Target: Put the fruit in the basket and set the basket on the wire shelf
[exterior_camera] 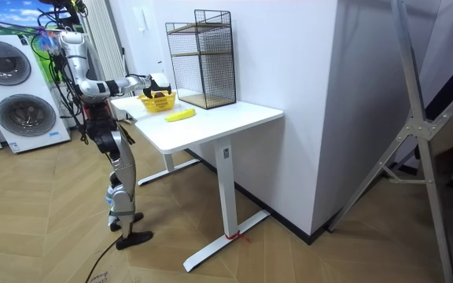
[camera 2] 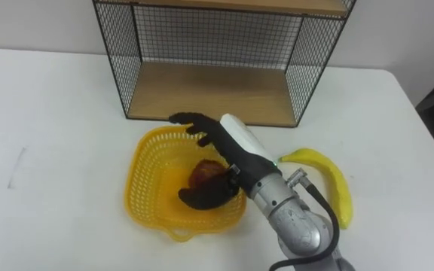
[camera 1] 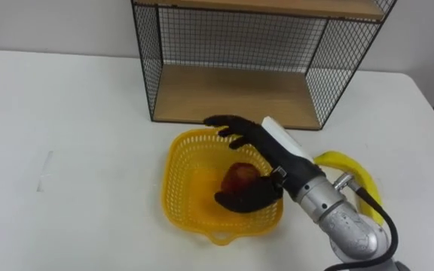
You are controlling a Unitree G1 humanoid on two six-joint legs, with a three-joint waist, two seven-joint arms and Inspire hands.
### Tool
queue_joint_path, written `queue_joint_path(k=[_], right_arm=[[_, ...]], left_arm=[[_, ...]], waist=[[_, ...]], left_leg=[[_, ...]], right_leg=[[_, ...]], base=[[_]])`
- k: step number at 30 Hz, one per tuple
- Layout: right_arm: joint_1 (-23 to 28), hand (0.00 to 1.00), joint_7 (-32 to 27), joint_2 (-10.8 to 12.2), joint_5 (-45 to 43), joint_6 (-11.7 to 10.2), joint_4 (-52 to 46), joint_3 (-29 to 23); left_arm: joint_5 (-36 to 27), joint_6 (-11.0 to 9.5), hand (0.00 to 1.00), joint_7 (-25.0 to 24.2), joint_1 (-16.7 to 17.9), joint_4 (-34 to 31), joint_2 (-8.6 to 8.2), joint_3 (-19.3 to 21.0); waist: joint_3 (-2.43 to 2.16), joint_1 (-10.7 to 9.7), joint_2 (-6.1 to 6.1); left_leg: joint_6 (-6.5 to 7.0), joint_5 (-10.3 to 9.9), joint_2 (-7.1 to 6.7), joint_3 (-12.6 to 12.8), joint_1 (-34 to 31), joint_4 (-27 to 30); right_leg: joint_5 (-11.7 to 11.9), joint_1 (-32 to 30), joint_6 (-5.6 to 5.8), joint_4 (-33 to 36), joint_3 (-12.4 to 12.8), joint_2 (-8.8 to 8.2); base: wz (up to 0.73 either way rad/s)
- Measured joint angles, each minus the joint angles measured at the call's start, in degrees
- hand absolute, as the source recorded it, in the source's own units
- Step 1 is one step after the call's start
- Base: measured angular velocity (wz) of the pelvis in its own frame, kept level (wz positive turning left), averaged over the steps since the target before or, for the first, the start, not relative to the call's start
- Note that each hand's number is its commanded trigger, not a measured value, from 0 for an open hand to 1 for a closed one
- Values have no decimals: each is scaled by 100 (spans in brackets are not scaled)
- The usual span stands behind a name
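1. Right hand (camera 1: 266,154) is hovering, fingers spread and released, over the yellow basket (camera 1: 173,181); the red fruit (camera 1: 238,176) is lying inside.
2. Right eye view is showing the banana (camera 2: 330,177) whole on the table (camera 2: 51,135).
3. Room view: robot is standing at the table's end.

Red fruit (camera 2: 201,175) half covered by right hand (camera 2: 229,156), wire shelf (camera 2: 209,92) top cut off

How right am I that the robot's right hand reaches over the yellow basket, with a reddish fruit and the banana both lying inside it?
One point is wrong: the banana lies on the white table beside the basket, on the robot's right, not inside it, as the right eye view shows. The right hand over the basket and the reddish fruit inside are right.
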Motion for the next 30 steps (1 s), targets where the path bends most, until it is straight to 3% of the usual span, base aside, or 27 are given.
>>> queue_joint_path(k=[9,18,23,30], right_arm=[[1,0,50,88,-27,0,0,-9],[8,0,-51,54,198,2,70,-52],[5,0,-209,90,825,-1,68,-274],[-32,0,-728,171,1183,-150,-26,-1054]], left_arm=[[0,2,0,0,9,-54,-2,-4],[-105,-6,0,28,31,-189,0,7],[-104,-27,0,28,85,-153,-2,49],[-98,-118,0,82,270,-40,-21,342]], waist=[[15,-11,61],[-8,-7,65],[8,-19,47],[18,-116,53]], left_leg=[[0,0,2,-5,0,-18],[0,1,1,-9,15,-22],[0,1,2,-5,93,-29],[1,-3,3,-11,91,-52]], right_leg=[[0,0,0,-4,1,-6],[1,10,0,-4,-2,-19],[1,80,0,-14,2,-22],[6,102,9,-14,-12,-10]], base=[[0],[0],[0],[0]])
